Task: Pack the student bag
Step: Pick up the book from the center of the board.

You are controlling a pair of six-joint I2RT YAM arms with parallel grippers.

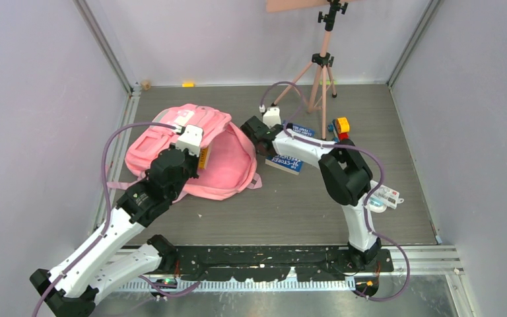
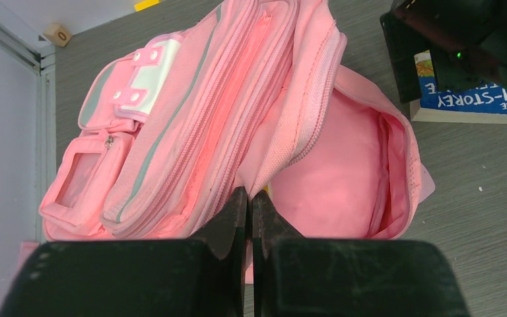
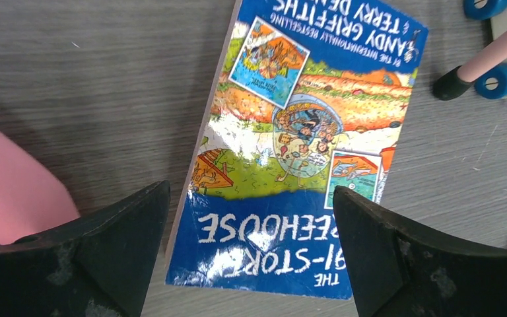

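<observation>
The pink student bag point(image 1: 146, 148) lies on its back at the left of the table, its main compartment point(image 2: 343, 165) gaping towards the right. My left gripper point(image 2: 249, 193) is shut on the edge of the bag's opening flap and holds it lifted; in the top view this gripper point(image 1: 197, 158) sits over the bag's middle. A blue paperback book point(image 3: 304, 132) lies flat on the table just right of the bag point(image 3: 6, 191). My right gripper point(image 3: 251, 188) hovers open at the book's left edge, one finger beside that edge and the other above the cover, touching nothing. The top view shows the book point(image 1: 285, 162) under that arm.
A pink tripod point(image 1: 322, 66) stands at the back, one foot point(image 3: 450, 84) close to the book. A toy vehicle with blue wheels point(image 1: 340, 127) sits right of the book. A white packet point(image 1: 384, 197) lies at the right. Walls close in the table.
</observation>
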